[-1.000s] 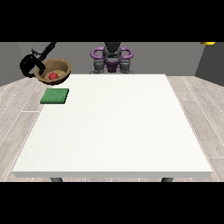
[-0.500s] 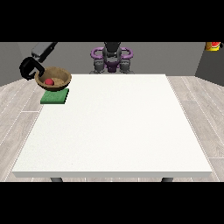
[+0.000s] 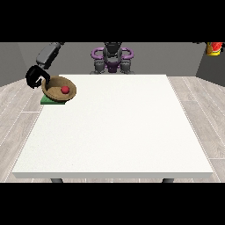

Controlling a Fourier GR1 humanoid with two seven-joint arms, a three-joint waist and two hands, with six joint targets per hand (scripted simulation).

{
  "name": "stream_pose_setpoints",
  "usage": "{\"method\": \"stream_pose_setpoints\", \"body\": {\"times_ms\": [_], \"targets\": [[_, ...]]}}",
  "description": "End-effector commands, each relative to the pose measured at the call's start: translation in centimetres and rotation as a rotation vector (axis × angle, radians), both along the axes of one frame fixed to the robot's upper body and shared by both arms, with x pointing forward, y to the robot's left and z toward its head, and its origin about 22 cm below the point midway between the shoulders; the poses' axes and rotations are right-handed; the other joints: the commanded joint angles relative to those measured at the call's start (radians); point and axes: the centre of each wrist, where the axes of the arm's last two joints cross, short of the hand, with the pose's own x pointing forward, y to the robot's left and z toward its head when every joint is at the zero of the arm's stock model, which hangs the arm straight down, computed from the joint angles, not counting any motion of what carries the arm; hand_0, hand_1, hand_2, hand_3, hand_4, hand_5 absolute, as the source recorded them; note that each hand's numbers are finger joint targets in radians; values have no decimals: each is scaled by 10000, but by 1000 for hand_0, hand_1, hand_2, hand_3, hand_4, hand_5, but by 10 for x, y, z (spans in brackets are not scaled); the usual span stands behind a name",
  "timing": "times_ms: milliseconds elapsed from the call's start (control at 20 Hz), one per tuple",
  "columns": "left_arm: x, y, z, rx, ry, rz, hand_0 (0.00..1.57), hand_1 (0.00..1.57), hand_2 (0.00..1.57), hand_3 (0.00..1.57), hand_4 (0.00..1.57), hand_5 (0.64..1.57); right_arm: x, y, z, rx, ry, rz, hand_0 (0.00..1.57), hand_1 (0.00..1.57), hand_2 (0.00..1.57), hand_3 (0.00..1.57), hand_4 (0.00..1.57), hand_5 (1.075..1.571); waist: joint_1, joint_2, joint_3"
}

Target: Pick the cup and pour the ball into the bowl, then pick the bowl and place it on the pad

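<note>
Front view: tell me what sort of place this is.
Probably a bare indoor test room set up for tabletop handling. A large white table stands on a pale plank floor with plain grey walls behind, and a humanoid robot is stationed at its far edge.

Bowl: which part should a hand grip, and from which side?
Probably the bowl's rim on the view's left: it is shallow and wide, with the ball inside. The hand at the view's left already curls there, above the pad.

The hand at the view's left [image 3: 35, 76] grips the bowl [image 3: 55, 91] just above the pad [image 3: 48, 101].
</note>
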Motion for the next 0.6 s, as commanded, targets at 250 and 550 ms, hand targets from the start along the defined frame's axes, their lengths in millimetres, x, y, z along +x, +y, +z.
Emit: {"method": "stream_pose_setpoints", "body": {"times_ms": [250, 550], "targets": [[-5, 10, 15, 29, 56, 181, 0, 0, 0, 0, 1192, 1563, -8, -19, 4, -139, 123, -1470, 1571, 1571, 1571, 1087, 0, 1550, -71, -144, -7], [-12, 12, 23, 46, -187, -246, 0, 0, 0, 0, 1192, 1562, -21, -44, 10, 172, -628, -2171, 1465, 1465, 1389, 796, 0, 1539, 381, 373, 5]]}}
